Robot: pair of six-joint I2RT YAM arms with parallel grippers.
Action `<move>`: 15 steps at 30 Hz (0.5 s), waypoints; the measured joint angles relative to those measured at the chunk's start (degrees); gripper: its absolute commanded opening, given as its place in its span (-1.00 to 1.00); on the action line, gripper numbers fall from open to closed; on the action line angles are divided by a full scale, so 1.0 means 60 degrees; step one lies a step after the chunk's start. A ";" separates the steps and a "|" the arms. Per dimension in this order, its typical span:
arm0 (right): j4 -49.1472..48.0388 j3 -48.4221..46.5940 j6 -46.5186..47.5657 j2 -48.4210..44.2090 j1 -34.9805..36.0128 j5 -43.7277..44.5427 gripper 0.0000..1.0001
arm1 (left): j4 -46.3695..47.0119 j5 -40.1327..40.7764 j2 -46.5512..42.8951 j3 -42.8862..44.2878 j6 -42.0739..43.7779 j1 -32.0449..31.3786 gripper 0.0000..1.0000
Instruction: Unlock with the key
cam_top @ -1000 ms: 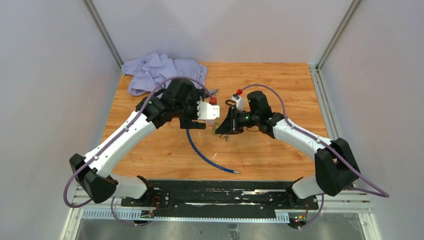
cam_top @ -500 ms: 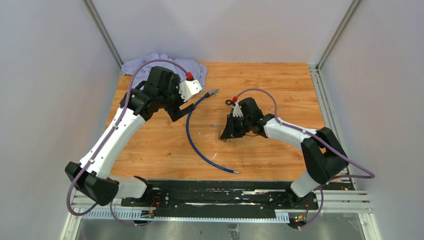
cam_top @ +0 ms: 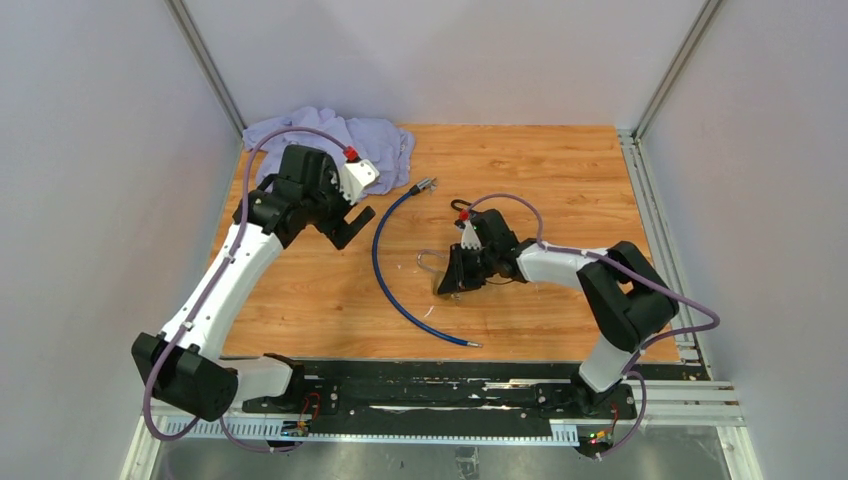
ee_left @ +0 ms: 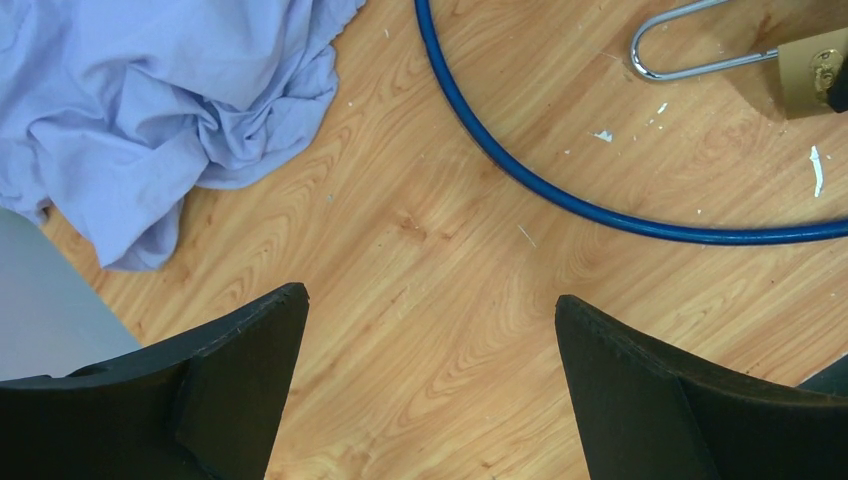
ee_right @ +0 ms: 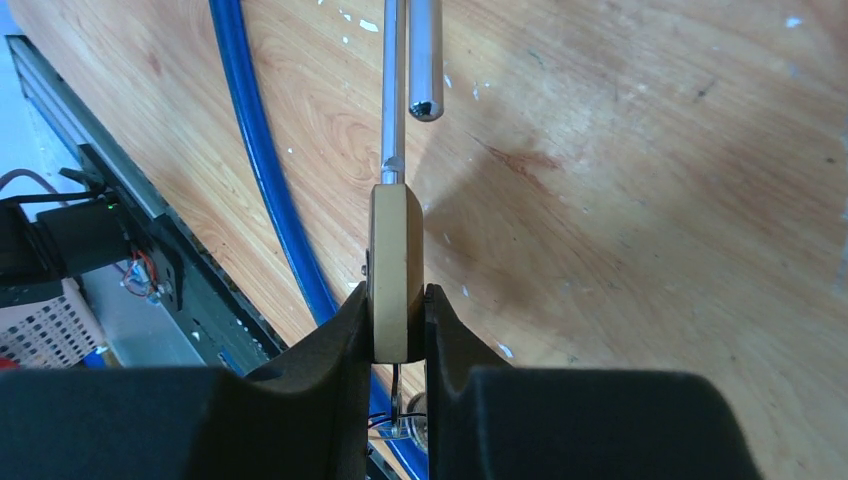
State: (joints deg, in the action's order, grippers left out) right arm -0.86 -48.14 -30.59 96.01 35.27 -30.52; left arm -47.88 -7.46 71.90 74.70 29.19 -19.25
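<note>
Brass padlock [ee_right: 396,260] is sitting to the right of the blue cable [cam_top: 384,283], with the right gripper [ee_right: 398,305] clamping its flat sides between both fingers [ee_right: 455,345]. Its silver shackle [ee_right: 395,90] is reaching toward the cable, one leg seated in the body and the other end hanging free. The left gripper [ee_left: 430,300] is hovering to the left of the cable, jaws spread wide and gripping nothing, while a lilac cloth [ee_left: 150,100] is lying near the cable's far end

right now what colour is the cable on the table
The cable is plain blue, clearest in the left wrist view.
</note>
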 measured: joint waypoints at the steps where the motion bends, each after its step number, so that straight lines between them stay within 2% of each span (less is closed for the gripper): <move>1: -0.0106 0.0018 -0.0051 0.0087 -0.0004 -0.0124 -0.98 | 0.0087 -0.0036 -0.0040 -0.0142 -0.0051 0.0055 0.96; 3: -0.0350 0.0018 -0.0186 0.0251 -0.0025 -0.0346 -0.80 | 0.0233 -0.0095 -0.0124 -0.0361 -0.0124 0.0113 0.96; 4: -0.0433 0.0018 -0.0237 0.0295 -0.0040 -0.0419 -0.57 | 0.0277 -0.0135 -0.0153 -0.0423 -0.0153 0.0127 0.96; 6: -0.0455 0.0018 -0.0284 0.0306 -0.0102 -0.0466 0.05 | 0.0408 -0.0211 -0.0222 -0.0528 -0.0208 0.0164 0.96; 7: -0.0430 0.0018 -0.0328 0.0284 -0.0142 -0.0444 0.20 | 0.0477 -0.0248 -0.0240 -0.0543 -0.0233 0.0211 0.96; 8: -0.0350 0.0007 -0.0259 0.0259 -0.0204 -0.0401 0.29 | 0.0539 -0.0270 -0.0244 -0.0550 -0.0259 0.0266 0.96; 15: 0.0780 -0.0393 0.0091 -0.0127 -0.0474 0.0186 0.38 | 0.0841 -0.0597 -0.0248 -0.0557 -0.0346 0.1082 0.96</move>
State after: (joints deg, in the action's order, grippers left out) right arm 3.81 -50.50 -30.04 95.24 32.42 -29.41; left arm -42.83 -11.05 70.41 71.35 27.11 -12.75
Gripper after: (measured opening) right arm 0.676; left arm 0.981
